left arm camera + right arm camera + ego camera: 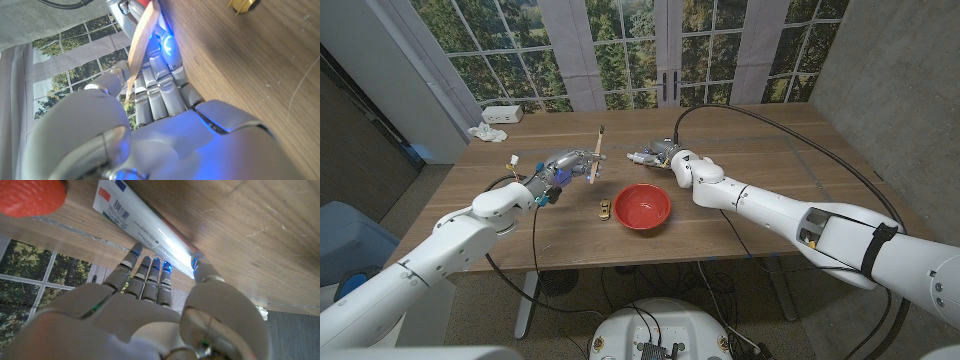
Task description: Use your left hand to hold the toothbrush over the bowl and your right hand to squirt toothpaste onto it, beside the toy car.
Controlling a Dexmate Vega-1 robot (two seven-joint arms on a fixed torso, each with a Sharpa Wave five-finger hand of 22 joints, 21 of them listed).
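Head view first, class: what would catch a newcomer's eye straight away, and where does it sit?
The red bowl stands out at the middle of the wooden table, with a small toy car just beside it on the robot's left. Left of it, the left hand holds a wooden toothbrush upright, while the right hand reaches for the toothpaste tube behind the bowl.

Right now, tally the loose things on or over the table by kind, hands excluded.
Toothbrush: 1, held in the left hand
Toothpaste tube: 1, at the right hand
Bowl: 1, red
Toy car: 1, beside the bowl
White bundle: 1
White box: 1
Total: 6
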